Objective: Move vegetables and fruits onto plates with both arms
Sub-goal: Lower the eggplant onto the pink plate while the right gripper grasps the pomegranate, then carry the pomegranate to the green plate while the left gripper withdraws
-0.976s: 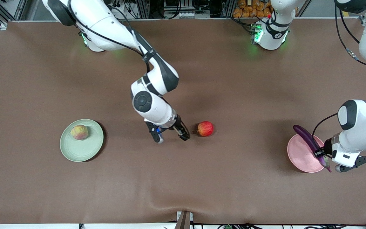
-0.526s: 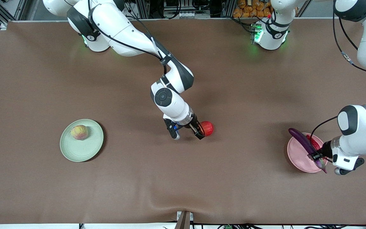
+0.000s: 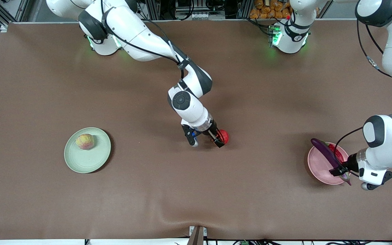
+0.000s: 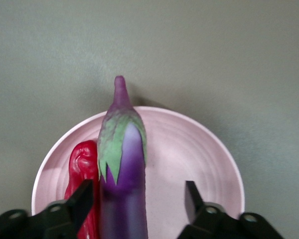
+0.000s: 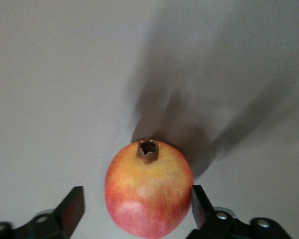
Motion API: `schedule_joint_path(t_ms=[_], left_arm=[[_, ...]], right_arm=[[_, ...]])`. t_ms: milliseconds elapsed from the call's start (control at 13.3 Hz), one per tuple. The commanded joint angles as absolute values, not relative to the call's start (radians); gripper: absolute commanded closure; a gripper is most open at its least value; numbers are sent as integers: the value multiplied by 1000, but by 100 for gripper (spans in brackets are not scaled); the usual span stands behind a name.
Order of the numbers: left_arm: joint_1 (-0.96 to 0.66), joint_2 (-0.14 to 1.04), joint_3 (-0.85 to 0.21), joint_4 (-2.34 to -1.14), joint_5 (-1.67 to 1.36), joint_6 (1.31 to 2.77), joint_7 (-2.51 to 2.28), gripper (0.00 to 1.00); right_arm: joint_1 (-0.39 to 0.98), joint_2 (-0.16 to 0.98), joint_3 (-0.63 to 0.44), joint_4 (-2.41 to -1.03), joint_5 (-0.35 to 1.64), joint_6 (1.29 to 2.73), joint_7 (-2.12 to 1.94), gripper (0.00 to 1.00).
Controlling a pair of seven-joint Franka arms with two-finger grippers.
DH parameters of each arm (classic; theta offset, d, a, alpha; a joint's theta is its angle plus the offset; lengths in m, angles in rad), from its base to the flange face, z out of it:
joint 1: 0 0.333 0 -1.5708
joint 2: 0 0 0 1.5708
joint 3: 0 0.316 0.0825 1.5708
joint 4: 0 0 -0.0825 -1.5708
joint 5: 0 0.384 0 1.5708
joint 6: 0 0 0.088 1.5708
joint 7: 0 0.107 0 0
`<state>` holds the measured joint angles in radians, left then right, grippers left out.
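Right gripper [image 3: 207, 140], centre of the front view: fingers spread wide, nothing clasped, one finger on either side of the red fruit [image 3: 222, 136], which sits on the brown table [image 3: 196, 197]; in the right wrist view that fruit [image 5: 149, 196] lies between the open jaws with a gap showing on at least one side. Left gripper [image 3: 339, 170], lower right of the front view: jaws parted, the purple eggplant [image 3: 327, 153] lying between them over the pink plate [image 3: 320, 166]; the left wrist view shows a clear gap on one side of the eggplant [image 4: 122, 164], so no firm grip is evident. Red chili pepper [image 4: 82, 172]: on the pink plate, touching the eggplant. Green plate [image 3: 87, 150], left of centre: carries the yellow-pink fruit [image 3: 85, 141]. Step in hand, judged: eggplant set-down nearly complete; red fruit at the grasp. Next move calls for closing on the fruit, lifting, and carrying to the green plate.
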<state>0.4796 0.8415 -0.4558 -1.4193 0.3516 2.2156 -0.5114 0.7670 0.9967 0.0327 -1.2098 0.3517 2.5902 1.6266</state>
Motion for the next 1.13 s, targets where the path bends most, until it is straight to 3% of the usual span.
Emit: schedule_joint_path(t_ms=[0, 75, 150, 300, 601, 1051], left_arm=[[471, 776, -454, -1404, 331, 2113, -506, 0], [475, 749, -457, -1404, 330, 2083, -503, 0], [480, 714, -457, -1404, 331, 2074, -493, 0], [477, 605, -463, -1413, 328, 2007, -409, 0], [482, 464, -583, -1408, 327, 1778, -376, 0], [474, 224, -666, -1408, 240, 1605, -350, 0]], right_arm=[[801, 1038, 11, -1161, 316, 2600, 1640, 62], [802, 1040, 9, -1163, 286, 2599, 1641, 76], [795, 1039, 9, -1163, 281, 2592, 1635, 99], [752, 1007, 11, -1161, 284, 2510, 1626, 100], [608, 892, 26, -1123, 293, 2078, 1443, 100], [361, 778, 8, -1124, 258, 1608, 952, 100]])
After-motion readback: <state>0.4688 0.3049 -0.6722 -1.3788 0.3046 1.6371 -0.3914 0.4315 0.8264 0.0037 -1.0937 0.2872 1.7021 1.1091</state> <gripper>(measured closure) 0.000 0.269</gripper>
